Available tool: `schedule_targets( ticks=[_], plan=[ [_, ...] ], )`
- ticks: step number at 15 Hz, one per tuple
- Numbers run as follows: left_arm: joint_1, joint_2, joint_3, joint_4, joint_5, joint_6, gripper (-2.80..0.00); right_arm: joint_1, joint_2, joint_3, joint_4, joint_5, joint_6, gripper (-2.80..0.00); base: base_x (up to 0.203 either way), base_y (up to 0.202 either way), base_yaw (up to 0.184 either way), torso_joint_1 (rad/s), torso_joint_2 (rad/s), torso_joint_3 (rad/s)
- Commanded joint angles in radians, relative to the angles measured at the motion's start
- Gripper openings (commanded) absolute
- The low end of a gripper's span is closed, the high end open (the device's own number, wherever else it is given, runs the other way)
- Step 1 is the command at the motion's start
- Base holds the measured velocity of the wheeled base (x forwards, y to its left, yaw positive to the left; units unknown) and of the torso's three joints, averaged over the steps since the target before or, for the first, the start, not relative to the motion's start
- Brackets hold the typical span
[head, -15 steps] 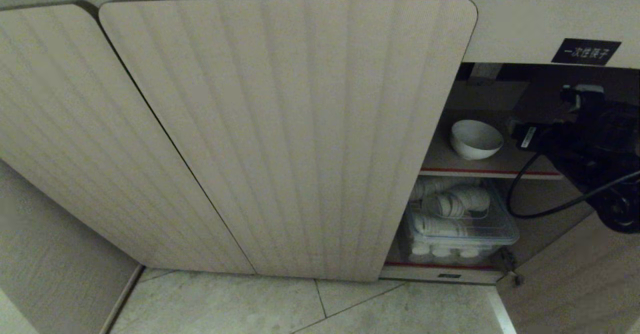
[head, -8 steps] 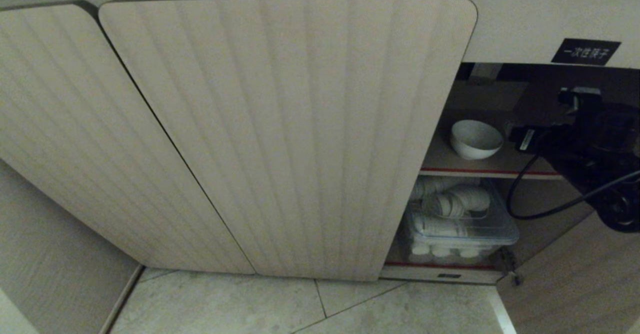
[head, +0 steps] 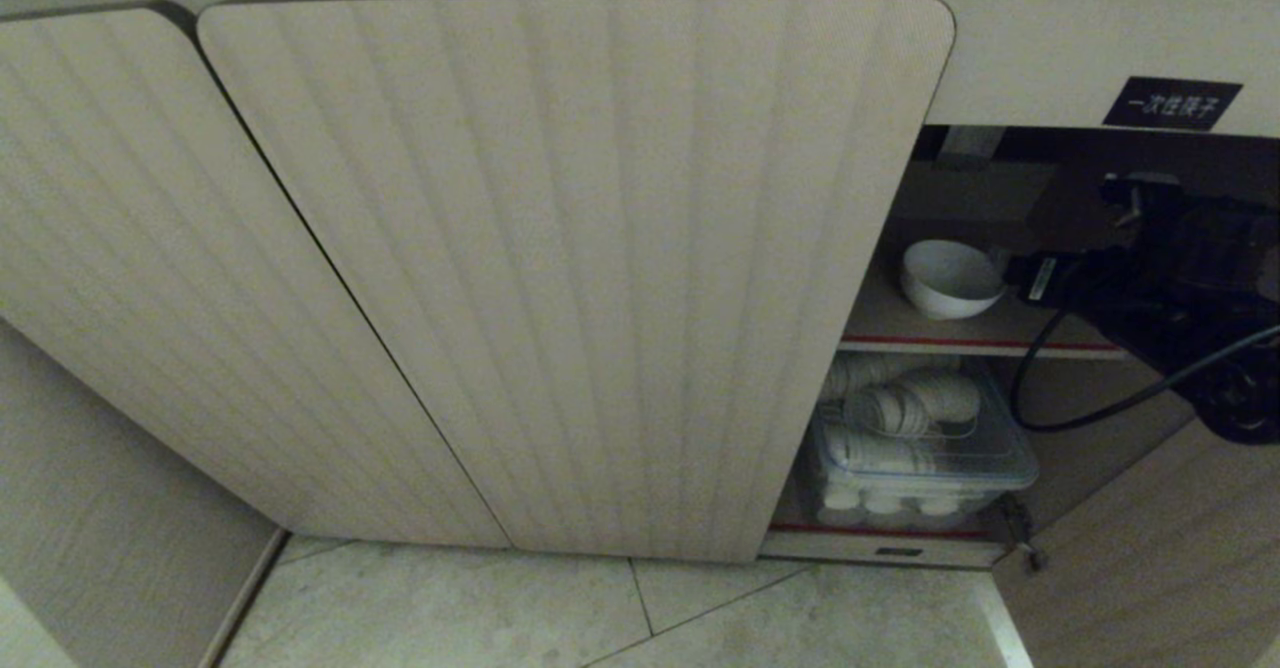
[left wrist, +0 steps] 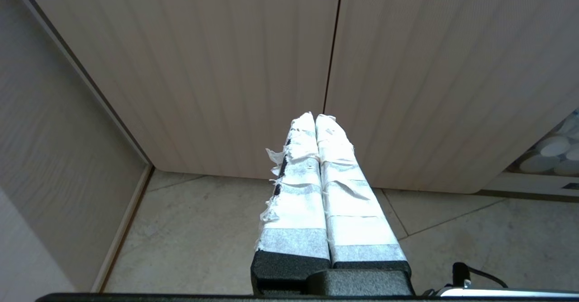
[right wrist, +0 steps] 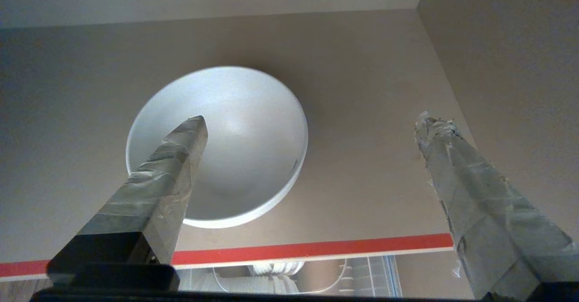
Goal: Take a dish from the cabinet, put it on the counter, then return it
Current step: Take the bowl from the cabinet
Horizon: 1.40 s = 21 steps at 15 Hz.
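One bowl [head: 950, 278]: I see it sitting upright on the cabinet's [head: 600, 268] red-edged shelf [head: 985, 344], white, held by nothing.
Right claw [right wrist: 312, 125]: I have its taped fingers spread wide apart above the shelf, one over the bowl's hollow, the other off to the side.
Left claw [left wrist: 315, 121]: its fingers are pressed together, empty, parked low before the closed doors.
Below: a clear tub [head: 925, 463] of stacked cups.

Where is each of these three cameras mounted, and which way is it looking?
Head view: up on the robot's head, looking down at the cabinet; the right arm reaches in toward the dish.
Left wrist view: behind the left hand, fingers together, facing closed doors and floor.
Right wrist view: behind the open right hand, facing the shelf.
Shared: head and right wrist both show the dish.
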Motion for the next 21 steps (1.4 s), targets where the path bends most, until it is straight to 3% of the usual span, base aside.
schedule_targets(
  ticks=[1,12,16,21],
  plan=[
    [0.000,0.000,0.000,-0.001,0.000,-0.001,-2.80,0.000,0.005,-0.003,-0.004,0.000,0.003,0.00,0.000,0.000,0.000,0.000,0.00,0.000],
    [0.000,0.000,0.001,-0.001,0.000,-0.001,-2.80,0.000,0.013,-0.044,0.098,0.019,0.104,0.00,0.000,0.000,0.000,0.000,0.00,0.000],
    [0.000,0.000,-0.001,-0.001,0.000,-0.001,-2.80,-0.001,0.013,-0.048,0.111,0.079,0.106,0.00,0.000,0.000,0.000,0.000,0.00,0.000],
    [0.000,0.000,0.000,-0.001,0.000,-0.001,-2.80,-0.003,0.013,-0.059,0.162,0.086,0.104,0.00,0.000,0.000,0.000,0.000,0.00,0.000]
  ],
)
